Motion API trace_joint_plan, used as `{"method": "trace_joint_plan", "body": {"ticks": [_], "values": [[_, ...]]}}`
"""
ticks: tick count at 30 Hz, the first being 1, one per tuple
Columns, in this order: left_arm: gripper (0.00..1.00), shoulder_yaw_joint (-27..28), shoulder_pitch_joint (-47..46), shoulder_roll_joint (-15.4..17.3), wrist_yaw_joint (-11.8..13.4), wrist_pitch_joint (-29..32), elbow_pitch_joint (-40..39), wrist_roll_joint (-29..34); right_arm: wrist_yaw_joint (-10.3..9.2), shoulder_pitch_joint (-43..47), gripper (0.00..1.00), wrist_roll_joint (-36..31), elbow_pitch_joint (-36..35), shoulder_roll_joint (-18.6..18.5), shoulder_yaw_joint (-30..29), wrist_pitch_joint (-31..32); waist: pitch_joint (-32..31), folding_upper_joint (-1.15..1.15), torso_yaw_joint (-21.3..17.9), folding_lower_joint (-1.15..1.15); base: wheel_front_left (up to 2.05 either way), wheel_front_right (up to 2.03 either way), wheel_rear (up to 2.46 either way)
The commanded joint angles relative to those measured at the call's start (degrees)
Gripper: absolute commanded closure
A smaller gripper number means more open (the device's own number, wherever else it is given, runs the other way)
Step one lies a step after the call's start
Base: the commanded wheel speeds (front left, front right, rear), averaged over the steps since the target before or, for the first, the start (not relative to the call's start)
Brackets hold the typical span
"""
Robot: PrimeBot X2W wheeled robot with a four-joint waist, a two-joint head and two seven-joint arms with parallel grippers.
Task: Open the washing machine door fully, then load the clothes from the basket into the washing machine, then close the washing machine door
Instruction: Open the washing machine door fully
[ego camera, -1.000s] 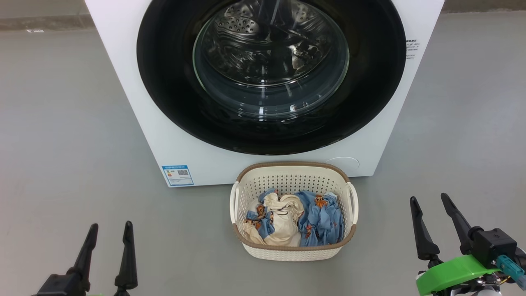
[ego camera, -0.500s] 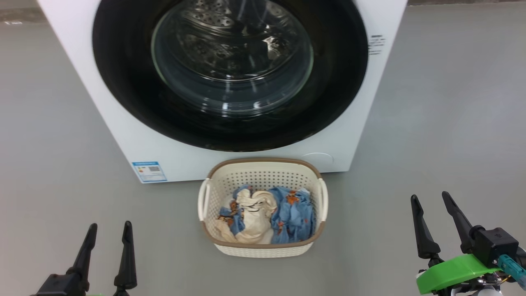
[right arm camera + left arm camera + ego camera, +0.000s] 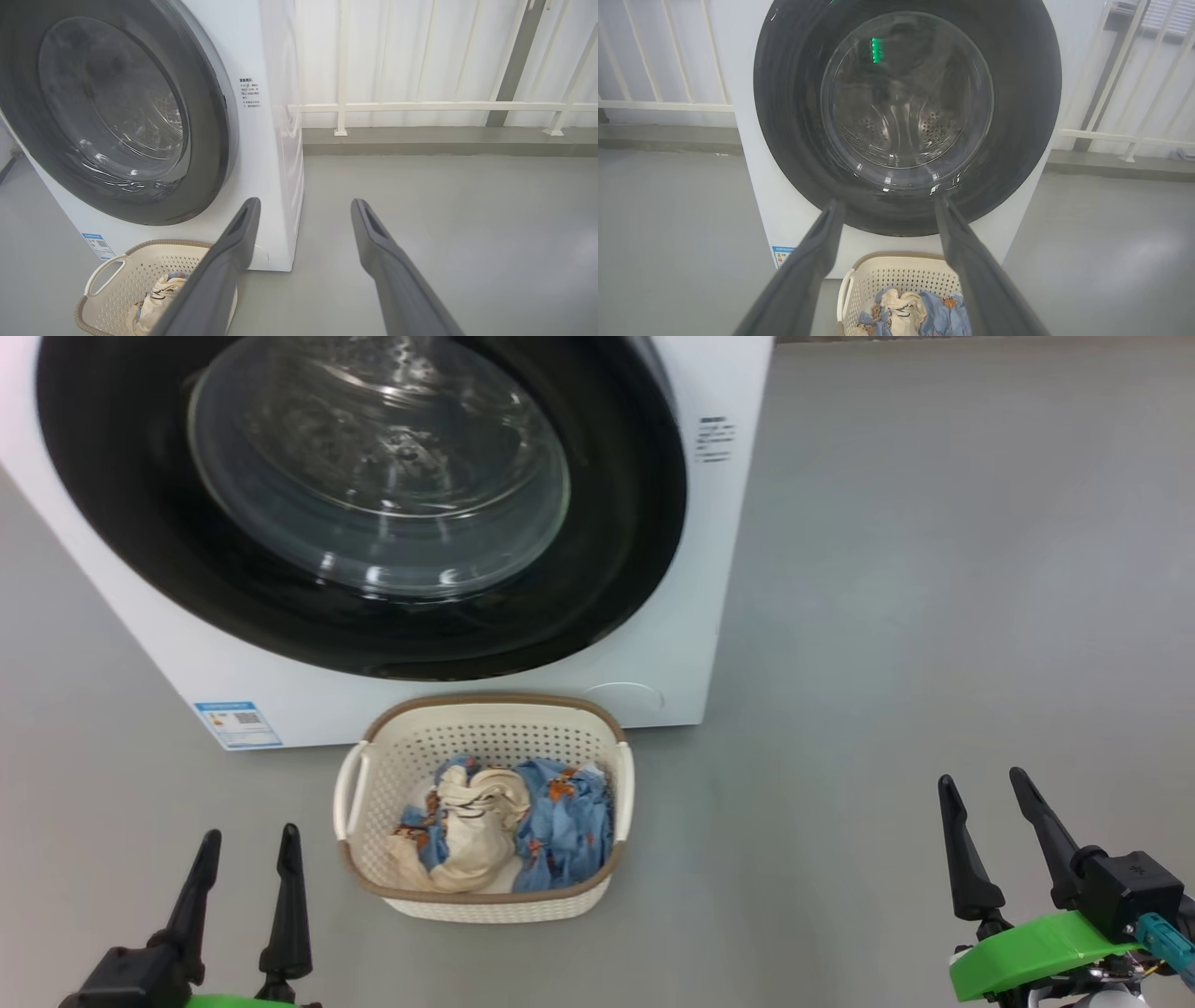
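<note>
From the head, looks down on the washing machine (image 3: pixel 691 616) at far left, the washing machine door (image 3: pixel 607 523) shut, the basket (image 3: pixel 481 907) of the clothes (image 3: pixel 560 821) just before it, left gripper (image 3: pixel 252 833) and right gripper (image 3: pixel 982 777) near, both spread wide, empty. From the left wrist, faces the door square-on, with the drum (image 3: pixel 906 135) behind glass and a railing (image 3: pixel 668 105) beyond. From the right wrist, catches the machine's side panel (image 3: pixel 285 140) and floor (image 3: pixel 467 210) to its right.

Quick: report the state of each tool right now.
Left tool: open, holding nothing.
Right tool: open, holding nothing.
</note>
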Motion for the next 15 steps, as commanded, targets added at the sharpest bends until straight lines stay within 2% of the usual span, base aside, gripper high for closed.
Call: {"method": "trace_joint_plan", "body": {"ticks": [1,8,15], "values": [[0.00,1.8,-2.1,0.4,0.0,-0.5,-1.5,-1.2,0.32,-1.0,0.00,-0.5,-1.6,-0.5,1.1,-0.7,0.0,0.00,0.0,0.00,1.14,1.14,-2.28],[0.00,1.5,-2.1,0.9,0.0,-0.5,-1.7,-2.1,0.32,-1.2,0.00,-0.6,-1.5,-0.4,1.1,-0.7,0.2,0.00,0.0,0.00,0.83,0.83,-1.65],[0.00,1.2,-2.1,0.9,0.0,-0.5,-1.8,-2.2,0.32,-1.3,0.00,-0.7,-1.7,-0.3,1.1,-0.7,0.5,0.00,0.1,0.00,0.30,0.30,-0.60]]}}
